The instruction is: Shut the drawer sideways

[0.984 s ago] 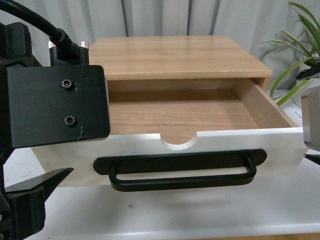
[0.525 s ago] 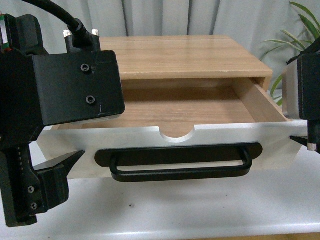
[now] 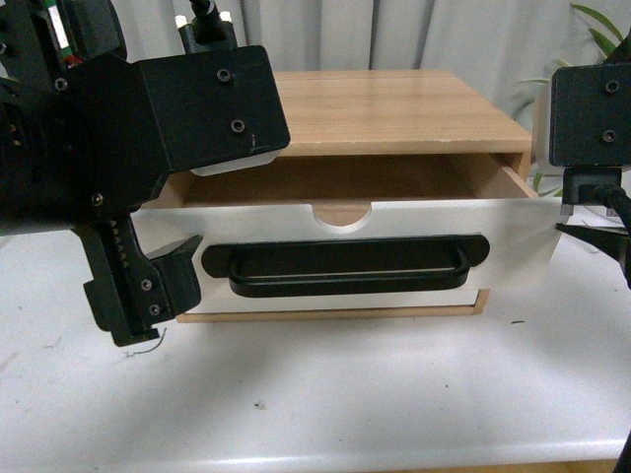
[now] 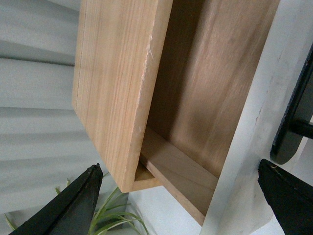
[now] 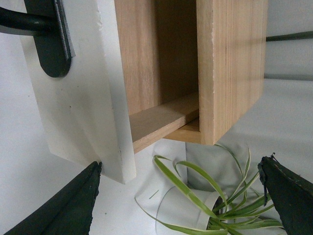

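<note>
Both wide open and empty, the left hand [image 4: 178, 169] and right hand [image 5: 181, 164] should push the drawer [image 3: 345, 222] evenly inward.

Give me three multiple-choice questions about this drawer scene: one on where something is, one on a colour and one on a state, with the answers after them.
1. Where is the plant relative to the wooden cabinet?
A. On top of it
B. To the robot's right of it
C. Underneath it

2. What colour is the bar handle?
A. Silver
B. Black
C. Red

3. What state is the drawer in?
A. Fully shut
B. Partly open
C. Taken right out of the cabinet

Answers:
1. B, since green leaves show past the cabinet's right side in the front view and beside that side in the right wrist view.
2. B, since the handle is dark black against the white front panel.
3. B, since the white front stands away from the cabinet and the wood interior shows behind it.
</note>
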Tool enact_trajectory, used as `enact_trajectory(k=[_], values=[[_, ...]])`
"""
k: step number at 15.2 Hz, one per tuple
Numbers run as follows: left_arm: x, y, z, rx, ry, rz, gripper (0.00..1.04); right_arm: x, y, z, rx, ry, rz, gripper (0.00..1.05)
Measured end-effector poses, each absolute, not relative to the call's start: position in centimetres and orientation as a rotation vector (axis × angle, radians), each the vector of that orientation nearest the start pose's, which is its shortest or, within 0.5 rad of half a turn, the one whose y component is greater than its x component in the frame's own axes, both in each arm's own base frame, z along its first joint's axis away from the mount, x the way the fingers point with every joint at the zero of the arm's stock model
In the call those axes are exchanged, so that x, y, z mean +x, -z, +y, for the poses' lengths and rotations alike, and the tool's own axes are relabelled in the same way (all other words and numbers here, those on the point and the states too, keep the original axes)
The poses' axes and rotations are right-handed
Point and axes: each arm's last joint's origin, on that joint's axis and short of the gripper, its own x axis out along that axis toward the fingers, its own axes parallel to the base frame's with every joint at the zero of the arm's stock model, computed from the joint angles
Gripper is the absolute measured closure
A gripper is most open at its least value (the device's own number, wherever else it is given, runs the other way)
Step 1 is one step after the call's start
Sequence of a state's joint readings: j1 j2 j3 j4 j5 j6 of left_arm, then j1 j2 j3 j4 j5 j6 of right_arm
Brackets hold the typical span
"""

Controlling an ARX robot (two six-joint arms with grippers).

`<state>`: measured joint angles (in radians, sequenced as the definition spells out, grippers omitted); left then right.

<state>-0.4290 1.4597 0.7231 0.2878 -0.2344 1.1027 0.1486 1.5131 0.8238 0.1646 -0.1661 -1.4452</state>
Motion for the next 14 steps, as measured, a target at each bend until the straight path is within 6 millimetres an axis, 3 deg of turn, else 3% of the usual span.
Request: enact_trajectory(k=[2, 8, 11, 14], values=[[28.3, -20.1, -12.5, 1.221, 0.394, 0.268, 0.07, 32.5, -20.3, 5.2, -1.368, -0.647, 0.229, 0.06], [29.9, -19.1, -12.9, 1.204, 0.358, 0.279, 0.07, 35.4, -21.0, 5.9, -1.354, -0.607, 0.172, 0.06], [33.1, -18.9, -13.4, 1.19, 0.271, 0.263, 0.07, 37.5, -20.8, 6.5, -1.334, -0.594, 0.151, 0.06], [34.1, -19.1, -13.7, 1.175, 0.228, 0.244, 0.07, 38.3, -20.5, 6.6, -1.323, -0.564, 0.138, 0.06]])
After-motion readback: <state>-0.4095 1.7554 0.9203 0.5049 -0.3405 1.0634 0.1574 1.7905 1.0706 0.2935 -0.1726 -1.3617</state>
